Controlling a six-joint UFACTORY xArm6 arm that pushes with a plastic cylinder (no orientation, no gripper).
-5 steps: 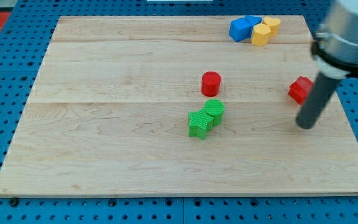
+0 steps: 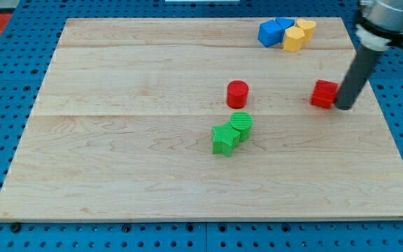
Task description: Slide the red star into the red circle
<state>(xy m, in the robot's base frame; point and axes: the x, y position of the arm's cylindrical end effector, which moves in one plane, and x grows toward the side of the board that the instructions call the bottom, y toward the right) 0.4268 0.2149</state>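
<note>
The red star (image 2: 322, 94) lies on the wooden board (image 2: 117, 168) at the view's right. My tip (image 2: 343, 106) touches the star's right side. The red circle (image 2: 237, 93) stands near the board's middle, well to the left of the star, with open board between them.
A green star (image 2: 224, 138) and a green circle (image 2: 241, 124) touch each other just below the red circle. Two blue blocks (image 2: 274, 31) and two yellow blocks (image 2: 298, 33) cluster at the view's top right. The board's right edge is close to my tip.
My tip has moved up the view, from below the red star to its right side. The red star has slid left, toward the red circle.
</note>
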